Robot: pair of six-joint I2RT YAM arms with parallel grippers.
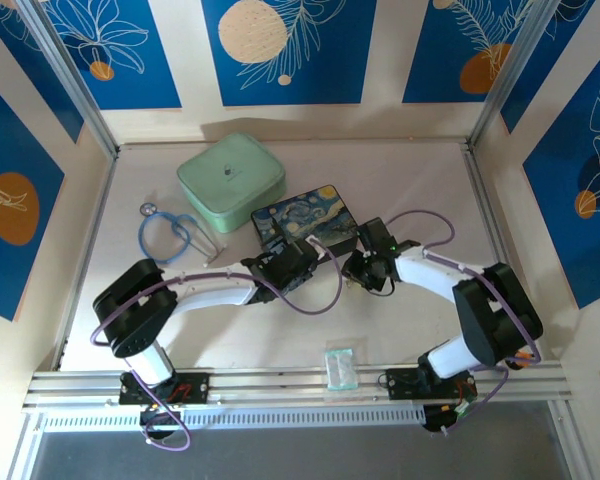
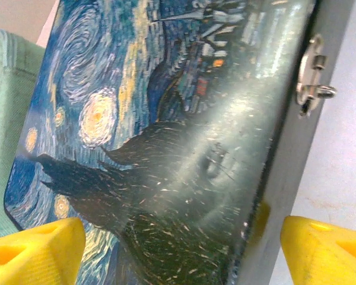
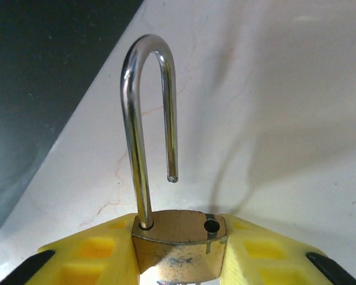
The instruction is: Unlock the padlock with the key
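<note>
Looking past your left gripper, you see the painted box lying shut, clasp on its side wall, contents hidden. Those fingers are spread wide, one above the lid, one off the box's edge, holding nothing. Your right gripper pinches the padlock by its brass body. The shackle is open, free end clear of its hole, long axis pointing straight out beyond the fingertips.

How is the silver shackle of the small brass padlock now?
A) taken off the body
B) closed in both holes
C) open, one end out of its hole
C: on the small brass padlock, the silver shackle has its short end free above the empty hole.
</note>
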